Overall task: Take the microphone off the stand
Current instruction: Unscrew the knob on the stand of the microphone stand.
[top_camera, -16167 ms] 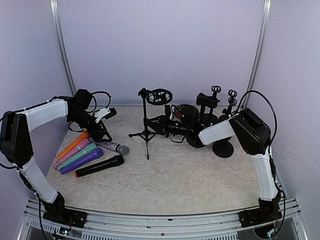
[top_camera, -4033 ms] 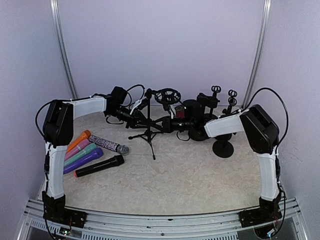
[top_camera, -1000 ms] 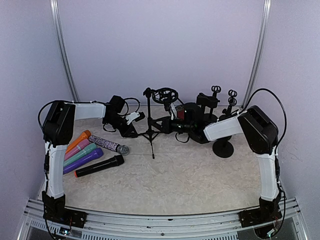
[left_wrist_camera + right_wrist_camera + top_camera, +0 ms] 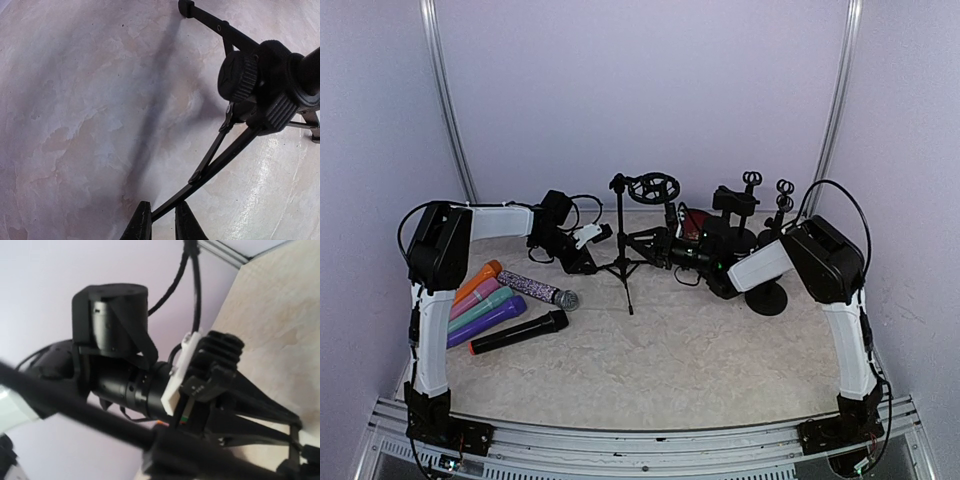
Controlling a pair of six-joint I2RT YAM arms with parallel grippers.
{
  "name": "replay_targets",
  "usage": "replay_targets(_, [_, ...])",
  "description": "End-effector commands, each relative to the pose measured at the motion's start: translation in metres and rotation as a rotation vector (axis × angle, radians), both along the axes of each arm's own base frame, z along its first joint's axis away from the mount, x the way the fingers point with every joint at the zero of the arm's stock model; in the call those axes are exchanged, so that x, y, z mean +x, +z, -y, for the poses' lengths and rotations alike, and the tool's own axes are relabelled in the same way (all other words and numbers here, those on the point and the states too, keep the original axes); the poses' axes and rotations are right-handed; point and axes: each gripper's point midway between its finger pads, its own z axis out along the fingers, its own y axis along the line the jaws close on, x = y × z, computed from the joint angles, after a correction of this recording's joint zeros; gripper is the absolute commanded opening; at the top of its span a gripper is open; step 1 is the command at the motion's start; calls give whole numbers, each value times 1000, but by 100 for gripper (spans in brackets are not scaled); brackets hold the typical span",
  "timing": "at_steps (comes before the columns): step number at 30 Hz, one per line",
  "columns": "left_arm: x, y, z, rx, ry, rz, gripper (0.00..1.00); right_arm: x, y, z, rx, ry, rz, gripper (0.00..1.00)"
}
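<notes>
Mid-table, toward back: stand (image 4: pixel 623 240), thin tripod, light, tippy. No microphone in ring mount (image 4: pixel 653 188) at stand top. Expect rigid, smooth body, modest weight: grip pole, not mount. Your left pincer (image 4: pixel 161 226) nearly closed, pinching tripod leg (image 4: pixel 215 162) low by table (image 4: pixel 75 125). Your right pincer (image 4: pixel 666 248) near pole (image 4: pixel 620 215); spread or closed, cannot tell.

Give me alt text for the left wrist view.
The left gripper pinches a stand leg at the bottom edge. The stand's hub with ribbed knobs fills the upper right, above a pale marbled table.
</notes>
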Motion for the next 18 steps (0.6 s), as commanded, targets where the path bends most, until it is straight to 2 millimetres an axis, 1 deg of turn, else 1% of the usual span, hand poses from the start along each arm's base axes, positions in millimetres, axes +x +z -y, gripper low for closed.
replay_targets(1, [0,-16,-1,46,4,-4,15,6,2,-3,67,50,-109,43])
replay_targets(6, [-1,-16,0,46,0,-2,15,8,-4,-4,76,57,-151,38])
replay_targets(11, [-1,-16,1,51,-5,3,15,11,1,-5,100,64,-151,35])
replay_targets(15, [-1,-16,1,56,-6,4,15,13,5,-7,111,68,-143,28])
replay_targets(18, [-1,-17,1,58,-6,4,15,13,5,-6,117,70,-139,19])
